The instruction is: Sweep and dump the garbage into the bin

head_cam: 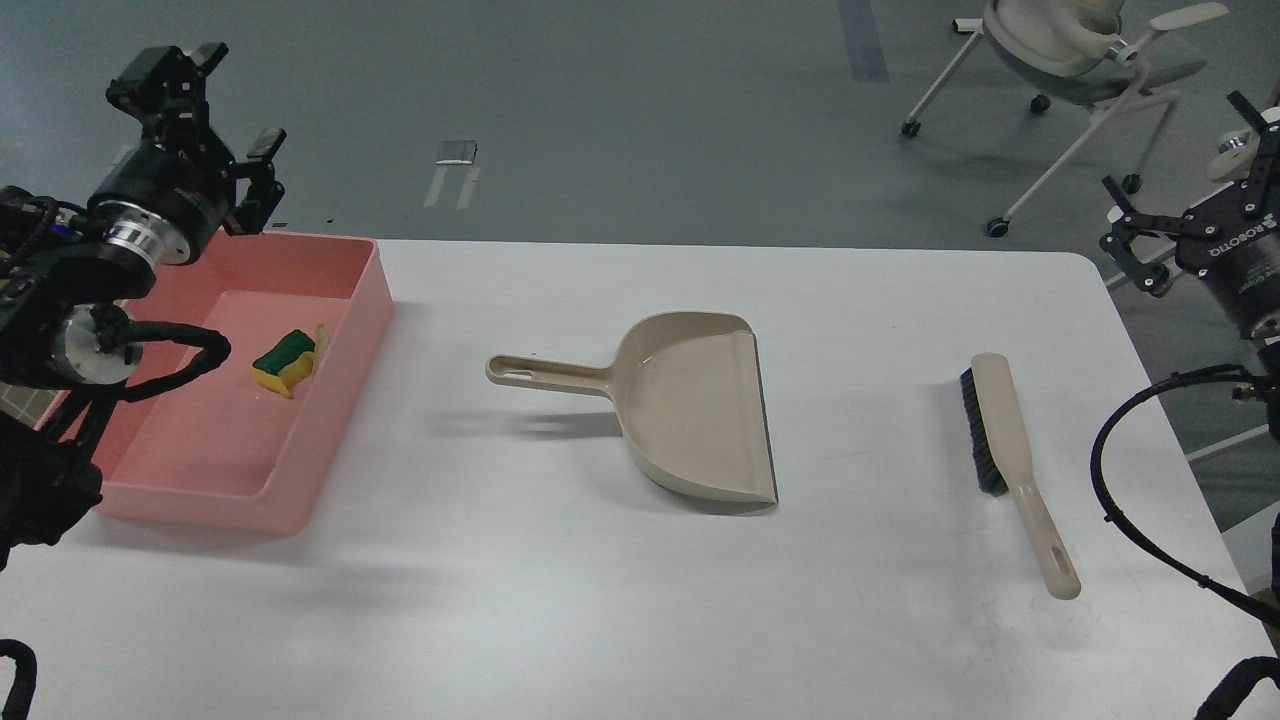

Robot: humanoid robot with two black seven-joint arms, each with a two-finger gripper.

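Note:
The pink bin (335,395) stands at the table's left. Inside it lie the garbage scraps: the yellow sponge piece with a green side (283,359) and, just right of it against the wall, a thin whitish slice (321,336). My left gripper (236,100) is raised above the bin's far left corner, open and empty. My right gripper (1178,165) is raised beyond the table's right edge, open and empty.
The beige dustpan (690,400) lies mid-table with its handle pointing left toward the bin. The beige brush with black bristles (1005,450) lies to the right. Office chairs (1060,50) stand on the floor behind the table.

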